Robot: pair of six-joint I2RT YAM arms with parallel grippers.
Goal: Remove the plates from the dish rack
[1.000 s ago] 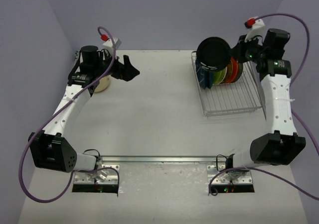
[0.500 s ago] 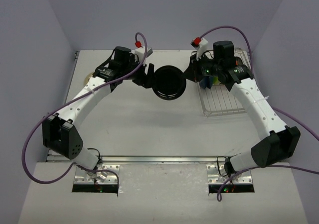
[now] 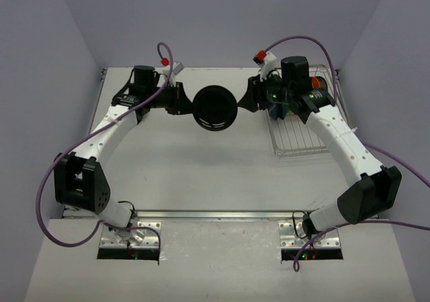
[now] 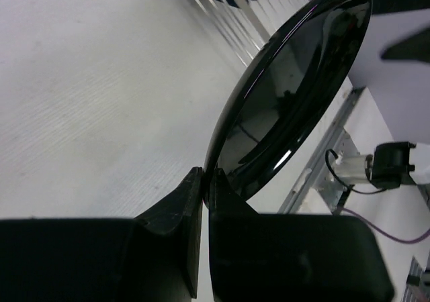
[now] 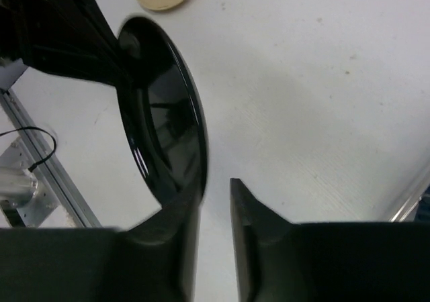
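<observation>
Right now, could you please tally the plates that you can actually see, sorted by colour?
Black plate: 1
Dark blue plate: 1
Orange-red plate: 1
Yellow-green plate: 1
Total: at least 4 in view. The right arm covers much of the dish rack, so more plates may be hidden there.

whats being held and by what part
The black plate, pinched at its rim by the left end effector; the right end effector has its jaws apart.
</observation>
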